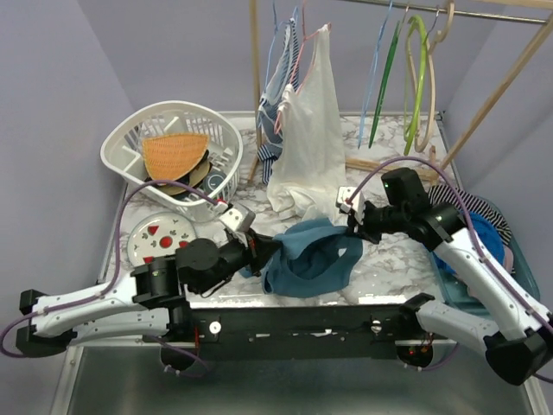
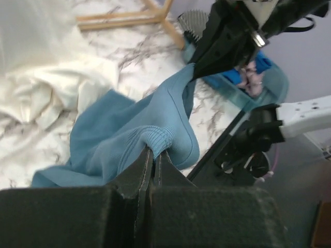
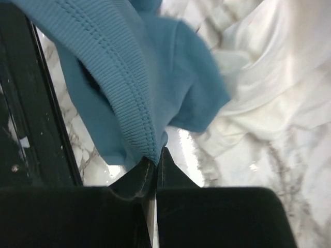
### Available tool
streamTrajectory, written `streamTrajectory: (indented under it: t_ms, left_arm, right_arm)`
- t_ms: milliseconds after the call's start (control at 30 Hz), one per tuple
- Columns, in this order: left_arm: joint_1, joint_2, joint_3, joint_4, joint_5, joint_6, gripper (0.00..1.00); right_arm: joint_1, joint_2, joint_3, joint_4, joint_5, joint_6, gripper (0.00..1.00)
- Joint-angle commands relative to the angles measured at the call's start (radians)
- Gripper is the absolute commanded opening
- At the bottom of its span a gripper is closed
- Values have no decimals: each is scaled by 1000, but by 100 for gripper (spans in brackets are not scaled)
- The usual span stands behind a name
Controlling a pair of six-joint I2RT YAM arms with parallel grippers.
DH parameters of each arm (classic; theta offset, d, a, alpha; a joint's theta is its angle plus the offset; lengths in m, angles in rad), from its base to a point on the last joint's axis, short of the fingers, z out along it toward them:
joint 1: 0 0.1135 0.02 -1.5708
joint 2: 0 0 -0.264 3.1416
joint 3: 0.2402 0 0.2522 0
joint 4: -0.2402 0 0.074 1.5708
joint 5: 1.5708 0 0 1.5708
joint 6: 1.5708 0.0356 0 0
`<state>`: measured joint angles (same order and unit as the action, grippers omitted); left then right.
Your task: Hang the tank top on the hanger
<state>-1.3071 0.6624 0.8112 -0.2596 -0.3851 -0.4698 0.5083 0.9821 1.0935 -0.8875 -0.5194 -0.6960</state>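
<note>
The teal-blue tank top [image 1: 307, 255] is held up between both grippers above the table's front middle, and its lower part sags onto the marble. My left gripper [image 1: 263, 251] is shut on a ribbed edge at its left end, seen close in the left wrist view [image 2: 155, 151]. My right gripper [image 1: 352, 225] is shut on a ribbed edge at its right end, seen in the right wrist view [image 3: 158, 155]. The tank top fills part of both wrist views [image 2: 129, 129] [image 3: 129, 77]. The beige hanger [image 1: 429, 86] hangs on the rail at the back right, far from both grippers.
A long cream-white garment [image 1: 311, 130] hangs from the rack at back centre and pools on the table. A striped garment [image 1: 278, 99] hangs beside it. Green hangers [image 1: 416, 78] hang next to the beige one. A white basket [image 1: 117, 151] and a plate [image 1: 164, 238] are at the left, a blue bin [image 1: 510, 251] at the right.
</note>
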Motion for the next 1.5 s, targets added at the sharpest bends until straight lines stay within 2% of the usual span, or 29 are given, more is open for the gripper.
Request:
streamTrajectory:
  t_ms: [0,67,100,200,233,267,333,367,400,467,567,667,700,767,900,1067,1267,1467]
  left_arm:
    - [22,-6,-203,129,-159,-225,0]
    - [37,0,-303,172,-198,-303,0]
    - [61,8,-334,181,-207,-332,0]
    - [115,28,-435,255,-154,-381,0]
    - [127,34,-448,279,-97,-382,0]
    - [137,39,-458,298,-75,-372,10]
    - [153,42,-451,298,-28,-342,29]
    - [158,40,-423,275,12,-295,53]
    - [164,34,-402,261,31,-268,62]
    - [178,29,-313,156,81,-198,79]
    - [186,34,-165,-11,112,-46,91]
    - [186,65,-69,-143,115,87,95]
    - [186,78,-34,-162,108,120,95]
    - [187,91,-20,-184,88,186,96]
    - [187,105,-75,-153,52,261,97]
    - [187,128,-93,-168,14,290,99]
    - [187,89,-107,-167,9,295,99]
    - [187,60,-112,-168,5,301,99]
  right_arm:
    - [-8,62,-119,104,-34,44,19]
    - [-8,79,-127,84,-42,47,31]
    - [-8,76,-123,70,-56,41,44]
    - [-13,17,-87,16,-56,24,63]
    - [-19,-6,-72,-4,-57,17,64]
    - [-28,-28,-31,-39,-57,13,70]
    - [-71,-86,21,-83,-83,4,72]
    - [-88,-101,89,-126,-93,4,72]
    - [-126,-121,120,-145,-103,4,74]
    - [-165,-155,199,-189,-137,23,76]
    - [-226,-149,365,-217,-163,78,77]
    - [-277,-99,534,-162,-82,222,83]
    - [-304,-79,569,-142,-42,322,87]
    - [-330,-39,681,-98,66,404,92]
    - [-379,99,818,-36,237,608,95]
    - [-402,222,907,5,482,725,95]
    - [-484,357,1005,1,499,768,89]
    - [-556,400,1020,38,409,776,74]
